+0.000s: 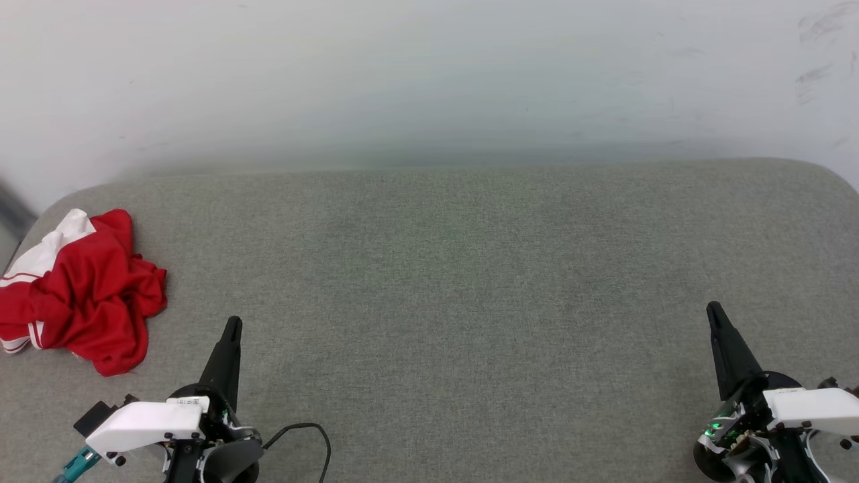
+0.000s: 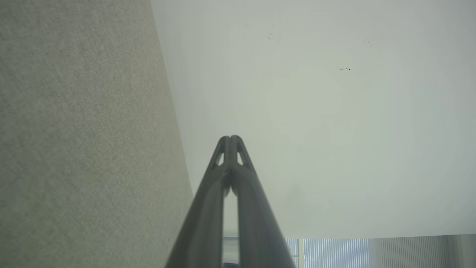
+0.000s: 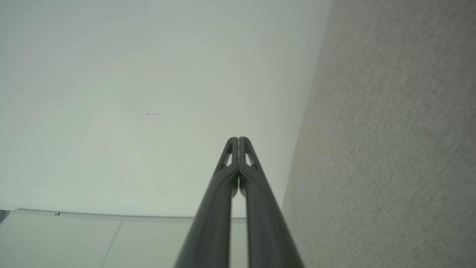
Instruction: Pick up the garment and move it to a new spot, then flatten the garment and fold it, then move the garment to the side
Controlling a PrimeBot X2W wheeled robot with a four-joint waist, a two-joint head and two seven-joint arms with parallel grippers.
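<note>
The garment (image 1: 87, 295) lies in a crumpled heap at the left edge of the head view, a little below mid-height, on the grey cloth-covered surface (image 1: 470, 282). It is thin red fabric thrown into soft folds, with a white panel at its upper left and narrow red-and-white striped trim along its lower left edge; no print can be made out. Nothing touches it. The left gripper (image 1: 233, 323) rises from the lower left of the head view, to the right of the heap and apart from it, its two long dark fingers pressed together into one tapering spike. In the left wrist view the left gripper (image 2: 231, 138) has its tips meeting, small cut-out openings just behind them, and nothing between them. The right gripper (image 1: 713, 308) stands at the lower right of the head view, well apart from the garment, likewise drawn to a point and empty. In the right wrist view the right gripper (image 3: 238, 139) has its tips touching along a thin seam. The fingers are matte and dark, the wrist housings smooth white. The surface is coarse woven textile with rounded far corners, meeting a pale smooth wall (image 1: 429, 80) scuffed at the upper right. A thin black cable (image 1: 315, 433) loops at the bottom edge.
</note>
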